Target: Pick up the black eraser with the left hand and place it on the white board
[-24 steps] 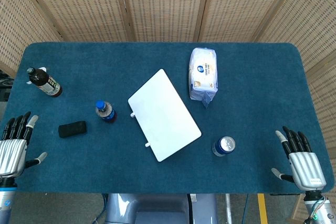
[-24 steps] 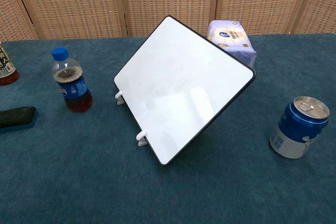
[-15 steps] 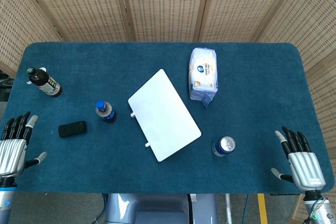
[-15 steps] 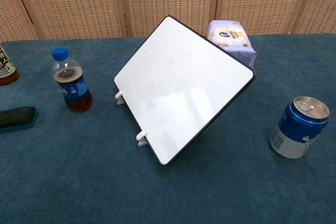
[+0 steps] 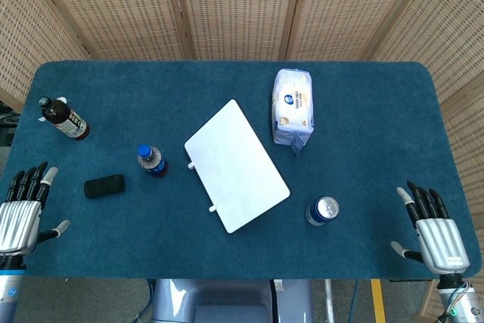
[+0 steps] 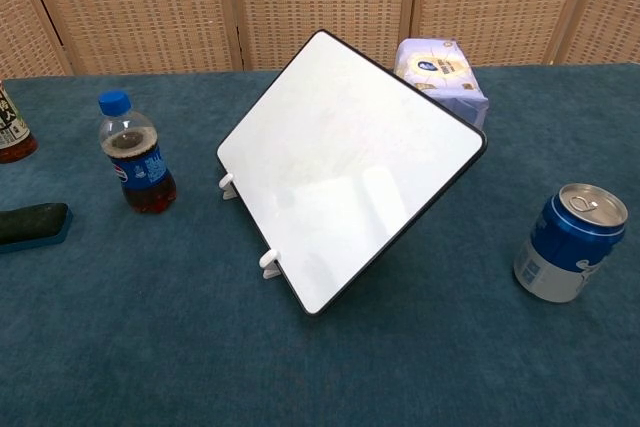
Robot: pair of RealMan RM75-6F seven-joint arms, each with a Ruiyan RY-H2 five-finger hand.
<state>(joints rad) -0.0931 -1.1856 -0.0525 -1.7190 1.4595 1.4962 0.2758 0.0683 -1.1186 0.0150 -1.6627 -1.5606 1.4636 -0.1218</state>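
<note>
While the small black rectangular eraser [image 5: 104, 185] lies flat on the dark blue felt table [image 5: 227, 81], untouched, we judge the task at its first step: the reach. Our silver left hand [image 5: 20, 213] hovers at the near left edge, fingers spread wide and holding nothing; our right hand [image 5: 432, 232] sits likewise at the near right corner, fingers apart and empty. The eraser rests between the left hand and the small cola bottle with the blue cap [image 5: 152, 160], well apart from the white rectangular board [image 5: 236, 165], which stands propped at a tilt on small white feet.

To do this well, we should come down over the eraser's long sides, close across its narrow width, and stay clear of the cola bottle beside it. The board's slope cannot make the eraser slide.

The cola bottle looks partly full of dark liquid; the dark glass bottle [image 5: 64, 118] is capped, its contents hidden; the blue drink can [image 5: 323, 210] appears unopened.
</note>
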